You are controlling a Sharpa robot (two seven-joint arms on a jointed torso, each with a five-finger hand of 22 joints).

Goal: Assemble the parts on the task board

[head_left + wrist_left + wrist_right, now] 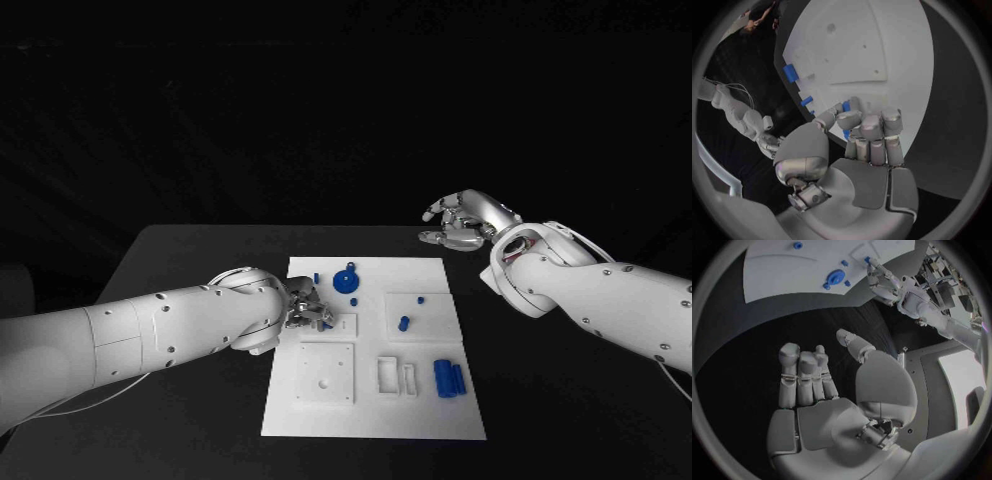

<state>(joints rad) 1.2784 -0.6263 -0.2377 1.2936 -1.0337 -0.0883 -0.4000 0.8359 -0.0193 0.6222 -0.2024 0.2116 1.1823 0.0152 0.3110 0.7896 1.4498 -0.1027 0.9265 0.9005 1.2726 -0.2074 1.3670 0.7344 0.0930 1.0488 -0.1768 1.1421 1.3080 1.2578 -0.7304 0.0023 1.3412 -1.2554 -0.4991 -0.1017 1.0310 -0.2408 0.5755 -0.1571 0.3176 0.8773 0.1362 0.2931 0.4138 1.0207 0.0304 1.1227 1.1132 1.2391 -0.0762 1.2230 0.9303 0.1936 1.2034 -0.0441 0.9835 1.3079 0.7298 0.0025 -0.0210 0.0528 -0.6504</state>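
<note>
Left hand [306, 312] pinches a small blue part [846, 106] at the task board's [433, 400] left edge, I judge it nearer than my empty, loosely curled right hand [464, 222] beyond the far edge.

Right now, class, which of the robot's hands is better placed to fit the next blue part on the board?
The left hand: its fingers pinch a blue part over the task board. The right hand hovers off the board.
</note>
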